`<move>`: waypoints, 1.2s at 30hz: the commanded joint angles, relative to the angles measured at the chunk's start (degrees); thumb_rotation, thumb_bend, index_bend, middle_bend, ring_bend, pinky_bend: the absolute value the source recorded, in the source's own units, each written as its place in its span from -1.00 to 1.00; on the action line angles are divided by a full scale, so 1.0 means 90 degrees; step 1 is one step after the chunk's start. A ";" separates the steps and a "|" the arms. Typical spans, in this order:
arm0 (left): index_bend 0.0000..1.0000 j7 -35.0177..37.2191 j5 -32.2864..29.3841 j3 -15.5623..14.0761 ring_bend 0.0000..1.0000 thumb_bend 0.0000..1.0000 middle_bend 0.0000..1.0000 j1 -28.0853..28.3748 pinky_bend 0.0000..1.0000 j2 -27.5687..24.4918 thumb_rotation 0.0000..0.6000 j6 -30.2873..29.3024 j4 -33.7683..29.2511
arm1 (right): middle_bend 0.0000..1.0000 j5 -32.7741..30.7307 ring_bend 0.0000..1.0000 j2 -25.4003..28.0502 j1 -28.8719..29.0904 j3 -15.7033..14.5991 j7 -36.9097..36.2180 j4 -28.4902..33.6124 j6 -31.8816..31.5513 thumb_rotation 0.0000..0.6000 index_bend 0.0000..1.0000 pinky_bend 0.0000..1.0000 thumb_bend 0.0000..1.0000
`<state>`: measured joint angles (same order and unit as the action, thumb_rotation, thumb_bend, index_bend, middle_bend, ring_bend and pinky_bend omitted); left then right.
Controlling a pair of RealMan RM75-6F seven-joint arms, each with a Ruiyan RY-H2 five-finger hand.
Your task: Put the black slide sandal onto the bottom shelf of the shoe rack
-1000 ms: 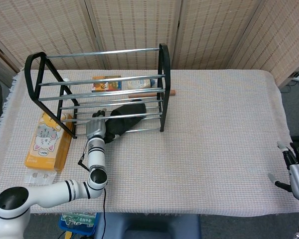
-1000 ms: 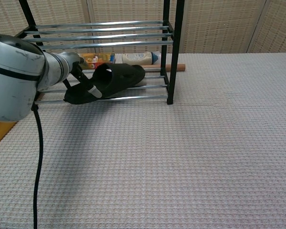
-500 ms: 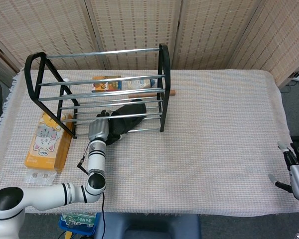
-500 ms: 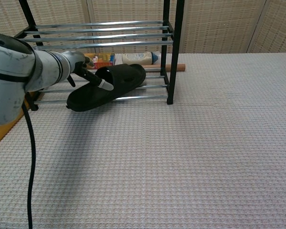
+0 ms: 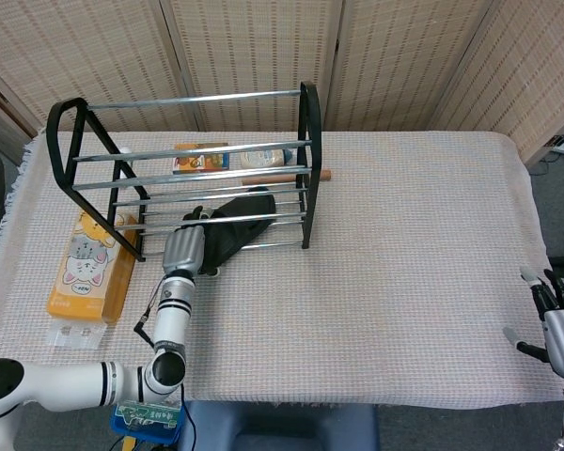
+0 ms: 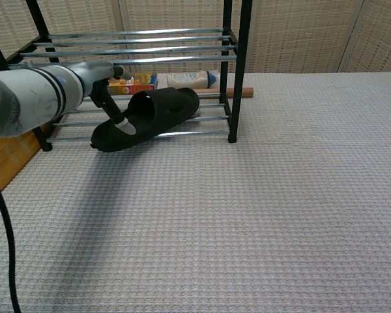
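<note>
The black slide sandal (image 5: 242, 218) (image 6: 158, 112) lies slanted on the bottom rails of the black shoe rack (image 5: 307, 127) (image 6: 238, 78). Its toe is inside the rack and its heel sticks out over the front rail toward the table. My left hand (image 5: 185, 246) (image 6: 105, 83) is at the sandal's heel end with its fingers spread, and one fingertip (image 6: 124, 126) touches the sandal's side. It grips nothing. My right hand (image 5: 558, 324) hangs beyond the table's right edge, fingers apart and empty.
An orange cat-print box (image 5: 90, 263) lies left of the rack. Behind the rack are a yellow box (image 5: 200, 158) (image 6: 134, 83), a bottle (image 5: 264, 157) (image 6: 186, 79) and a wooden rod (image 5: 312, 175) (image 6: 238, 92). A woven cloth (image 5: 414, 235) covers the table.
My left hand let go of the sandal, whose heel dropped lower, and then rose a little, staying at the heel. The sandal stays on the bottom rails. The right hand has not moved.
</note>
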<state>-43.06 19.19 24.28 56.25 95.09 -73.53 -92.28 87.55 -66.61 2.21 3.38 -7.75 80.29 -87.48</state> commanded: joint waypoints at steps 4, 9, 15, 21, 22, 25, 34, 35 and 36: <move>-0.69 0.0158 0.1102 -0.0610 -0.67 -0.90 -0.70 -0.0332 -0.19 -0.0367 1.00 -0.0265 -0.0761 | -0.64 0.0010 -0.80 0.0001 0.0012 -0.0006 0.0012 0.0011 0.0015 1.00 -1.00 -0.70 -0.59; -0.56 0.0159 0.1759 -0.0991 -0.50 -0.90 -0.48 -0.0497 -0.04 -0.0601 1.00 -0.0306 -0.1243 | -0.64 0.0019 -0.80 -0.0003 0.0034 -0.0010 0.0028 0.0033 0.0044 1.00 -1.00 -0.70 -0.59; -0.48 0.0225 0.2293 -0.1519 -0.32 -0.90 -0.29 -0.0719 0.14 -0.0739 1.00 -0.0137 -0.1460 | -0.64 -0.0003 -0.80 -0.0011 0.0043 -0.0015 0.0020 0.0020 0.0082 1.00 -1.00 -0.70 -0.60; -0.48 0.0424 0.2657 -0.1872 -0.09 -0.90 -0.03 -0.1036 0.38 -0.0780 1.00 -0.0179 -0.1425 | -0.64 -0.0013 -0.80 -0.0001 0.0037 -0.0015 0.0011 0.0006 0.0075 1.00 -1.00 -0.70 -0.60; -0.48 0.0450 0.2666 -0.1903 -0.07 -0.90 0.00 -0.1079 0.41 -0.0798 1.00 -0.0170 -0.1424 | -0.64 -0.0016 -0.80 0.0000 0.0037 -0.0013 0.0012 0.0004 0.0074 1.00 -1.00 -0.70 -0.60; -0.49 0.0516 0.2715 -0.1987 -0.01 -0.90 0.07 -0.1210 0.47 -0.0850 1.00 -0.0163 -0.1407 | -0.64 -0.0013 -0.80 0.0005 0.0037 -0.0009 0.0014 0.0011 0.0062 1.00 -1.00 -0.70 -0.59; -0.54 0.0614 0.2909 -0.2075 -0.06 -0.90 0.06 -0.1545 0.47 -0.0981 1.00 -0.0299 -0.1364 | -0.64 0.0000 -0.80 0.0059 0.0062 0.0005 0.0122 0.0117 0.0066 1.00 -1.00 -0.70 -0.59; -0.55 0.0605 0.2832 -0.2056 -0.07 -0.90 0.04 -0.1563 0.47 -0.0990 1.00 -0.0256 -0.1349 | -0.64 0.0008 -0.80 0.0057 0.0066 0.0003 0.0130 0.0127 0.0065 1.00 -1.00 -0.70 -0.60; -0.56 0.0618 0.2789 -0.2041 -0.08 -0.90 0.03 -0.1580 0.47 -0.0989 1.00 -0.0225 -0.1327 | -0.64 0.0011 -0.80 0.0055 0.0067 0.0000 0.0136 0.0133 0.0067 1.00 -1.00 -0.70 -0.60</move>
<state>-37.45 45.03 5.75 42.33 86.33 -75.95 -104.54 87.63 -66.10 2.81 3.39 -6.54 81.47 -86.88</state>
